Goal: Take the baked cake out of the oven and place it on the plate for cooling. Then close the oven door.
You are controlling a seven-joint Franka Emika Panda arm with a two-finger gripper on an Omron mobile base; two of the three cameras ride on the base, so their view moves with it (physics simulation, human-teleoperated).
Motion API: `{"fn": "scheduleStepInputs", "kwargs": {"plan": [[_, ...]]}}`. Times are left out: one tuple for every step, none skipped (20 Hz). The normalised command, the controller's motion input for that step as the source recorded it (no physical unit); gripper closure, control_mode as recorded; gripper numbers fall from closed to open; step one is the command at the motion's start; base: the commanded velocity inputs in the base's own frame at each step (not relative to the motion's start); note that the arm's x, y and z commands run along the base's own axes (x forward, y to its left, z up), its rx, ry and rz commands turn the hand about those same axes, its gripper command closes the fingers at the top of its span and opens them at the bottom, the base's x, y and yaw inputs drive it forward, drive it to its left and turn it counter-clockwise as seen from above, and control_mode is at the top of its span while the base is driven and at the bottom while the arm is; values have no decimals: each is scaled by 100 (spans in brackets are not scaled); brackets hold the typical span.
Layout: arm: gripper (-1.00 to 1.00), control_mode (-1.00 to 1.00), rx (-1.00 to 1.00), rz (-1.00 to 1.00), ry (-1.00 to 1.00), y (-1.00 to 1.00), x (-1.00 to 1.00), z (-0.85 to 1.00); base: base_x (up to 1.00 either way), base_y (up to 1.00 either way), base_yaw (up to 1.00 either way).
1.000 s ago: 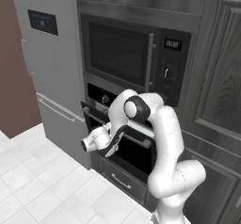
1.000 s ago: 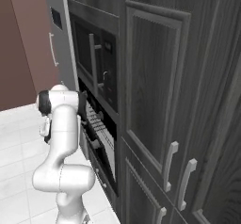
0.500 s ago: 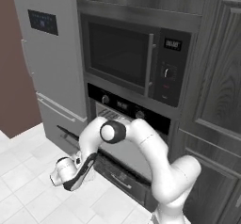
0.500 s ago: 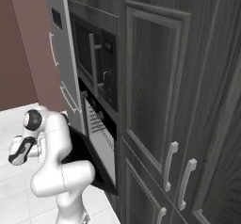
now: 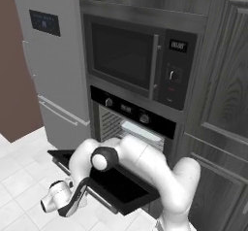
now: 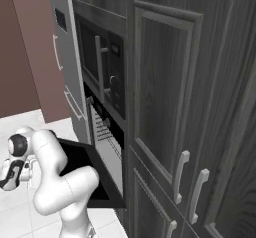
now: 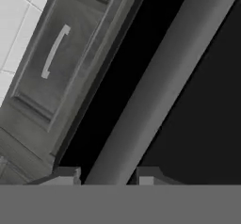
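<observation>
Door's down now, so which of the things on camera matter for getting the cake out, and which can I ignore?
Belongs to the job:
- oven, cavity exposed
- oven door, swung down flat
- door handle, bar between the pincer tips
- light tray on the oven rack; its contents cannot be made out

Just around:
- microwave
- fridge
- dark cabinets
- drawer below

One oven, one microwave, one fridge.
</observation>
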Motion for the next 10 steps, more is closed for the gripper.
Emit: {"fn": "scheduleStepInputs", "kwargs": {"plan": [[-100,-100,19,11,0,-32,-75,28,0,0,0],[-100,-100,22,15,0,-29,-87,36,0,0,0],[-100,-100,27,17,0,-21,-87,47,0,0,0],[-100,-100,29,17,4,-17,-87,50,0,0,0],[-100,-100,31,17,7,-11,-83,59,0,0,0],[-100,-100,32,18,12,-1,-74,56,0,0,0],[-100,-100,35,18,23,0,-67,54,0,0,0],[-100,-100,39,19,31,0,-60,53,0,0,0],[-100,-100,41,20,36,0,-55,51,0,0,0],[-100,-100,42,20,41,0,-50,49,0,0,0]]}}
